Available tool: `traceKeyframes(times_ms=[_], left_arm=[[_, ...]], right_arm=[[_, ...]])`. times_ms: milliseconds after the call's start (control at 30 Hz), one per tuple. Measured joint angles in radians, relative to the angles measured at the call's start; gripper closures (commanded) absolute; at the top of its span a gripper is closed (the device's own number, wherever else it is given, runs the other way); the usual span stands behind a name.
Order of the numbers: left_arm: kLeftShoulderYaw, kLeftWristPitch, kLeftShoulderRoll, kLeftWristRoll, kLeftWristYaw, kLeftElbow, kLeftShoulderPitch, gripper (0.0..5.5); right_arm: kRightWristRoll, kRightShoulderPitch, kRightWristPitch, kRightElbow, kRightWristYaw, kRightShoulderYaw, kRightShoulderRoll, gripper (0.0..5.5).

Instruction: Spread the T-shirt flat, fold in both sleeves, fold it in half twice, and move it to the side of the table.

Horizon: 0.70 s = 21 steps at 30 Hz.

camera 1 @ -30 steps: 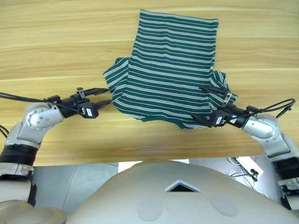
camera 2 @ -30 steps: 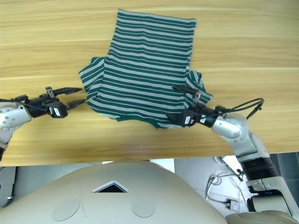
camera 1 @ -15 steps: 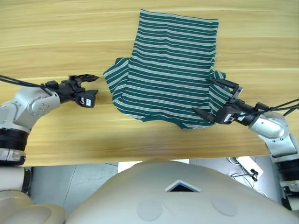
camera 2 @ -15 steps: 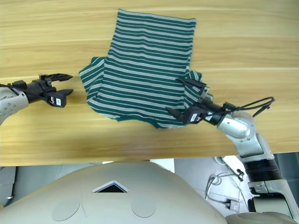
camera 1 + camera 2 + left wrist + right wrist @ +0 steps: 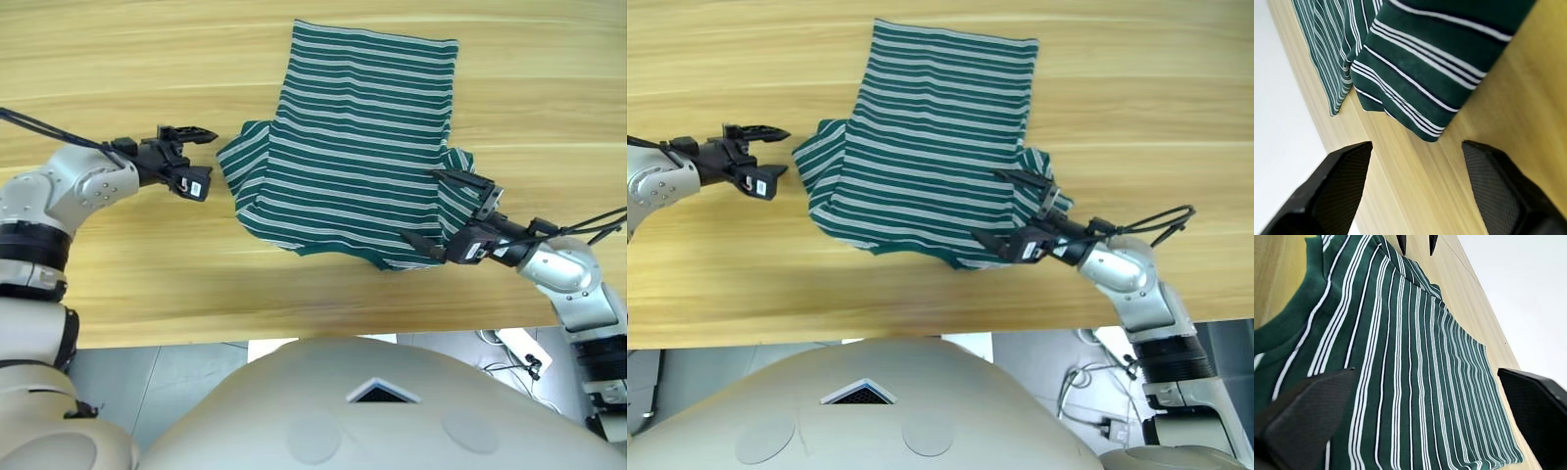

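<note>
T-shirt (image 5: 361, 147), just one, lies on one wooden table (image 5: 108, 59).

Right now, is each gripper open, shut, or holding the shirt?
Left gripper: open, empty, beside the T-shirt sleeve.
Right gripper: open, empty, over the other sleeve.
</note>
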Motion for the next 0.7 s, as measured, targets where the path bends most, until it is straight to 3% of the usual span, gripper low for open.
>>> traceKeyframes(times_ms=[100, 167, 700], left_arm=[[-0.018, -0.028, -0.019, -0.011, 0.008, 0.049, -0.034, 2.06], [-0.03, -0.055, -0.034, -0.03, 0.008, 0.075, -0.048, 2.34], [-0.101, -0.058, -0.065, 0.016, 0.069, 0.192, -0.106, 5.11]], right_arm=[[0.0, 0.002, 0.0, 0.0, 0.0, 0.0, 0.001, 0.1], [-0.001, 0.002, 0.001, 0.001, 0.0, 0.0, 0.005, 0.1], [-0.003, 0.026, 0.002, -0.011, 0.002, -0.002, 0.011, 0.1]])
